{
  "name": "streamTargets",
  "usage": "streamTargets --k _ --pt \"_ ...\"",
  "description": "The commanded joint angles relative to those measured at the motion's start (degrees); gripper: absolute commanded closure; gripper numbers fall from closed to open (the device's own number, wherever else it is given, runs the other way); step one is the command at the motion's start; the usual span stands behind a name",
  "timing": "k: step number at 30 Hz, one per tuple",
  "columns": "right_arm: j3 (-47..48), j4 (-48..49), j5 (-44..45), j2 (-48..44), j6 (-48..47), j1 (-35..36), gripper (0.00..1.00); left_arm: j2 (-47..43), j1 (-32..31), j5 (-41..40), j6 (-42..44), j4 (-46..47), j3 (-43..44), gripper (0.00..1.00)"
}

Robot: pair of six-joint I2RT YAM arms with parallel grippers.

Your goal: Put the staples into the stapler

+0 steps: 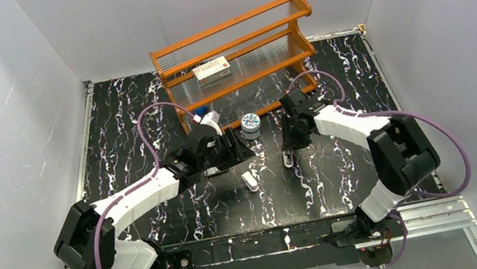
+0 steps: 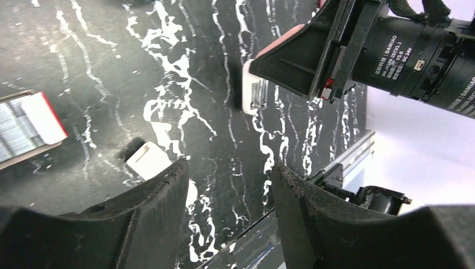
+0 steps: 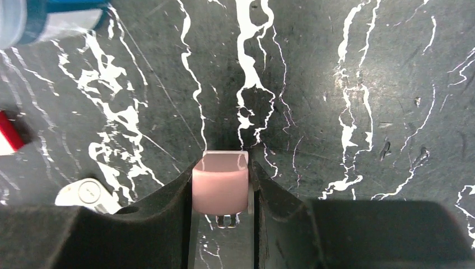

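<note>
The white stapler (image 1: 251,180) lies flat on the table between the arms; it also shows in the left wrist view (image 2: 147,160) and the right wrist view (image 3: 85,194). My left gripper (image 2: 229,168) is open and empty, just above and beside it (image 1: 241,151). Grey staples (image 2: 12,133) lie in an open red-and-white box (image 2: 45,116) at the left. My right gripper (image 3: 221,166) is shut on a peach-coloured mini stapler (image 3: 220,188), held just over the table (image 1: 289,159). Its white end with silver metal shows in the left wrist view (image 2: 255,92).
An orange wooden shelf (image 1: 233,35) stands at the back with a larger red-and-white box (image 1: 212,70) on it. A round container with a blue-and-white lid sits in front of the shelf, near both grippers. The table's front rail (image 1: 262,245) is near.
</note>
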Motion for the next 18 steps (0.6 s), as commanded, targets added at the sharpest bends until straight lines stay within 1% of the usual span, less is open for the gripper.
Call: streamTargets --k 1,5,8,14,18 --pt "4.8 -6.3 1.6 3.1 -3.5 1.3 0.64 -3.7 0.8 -4.3 2.3 -6.4 -1.9 0.45" --pt "7.1 -8.6 1.4 5.4 -4.3 2.0 0.62 -6.1 1.0 -4.6 1.3 -6.3 -5.2 0.41" --pt "8.7 -10.3 2.5 7.1 -4.3 2.7 0.58 -7.0 1.1 -4.3 0.6 -6.0 -6.9 0.41" --pt "11.0 -12.7 4.2 7.8 -3.3 3.5 0.46 -7.8 1.1 -3.9 0.0 -5.8 -9.0 0.39" --pt "12.2 -14.3 4.9 5.7 -2.4 4.2 0.37 -8.4 1.1 -3.9 -0.3 -6.1 -10.3 0.36"
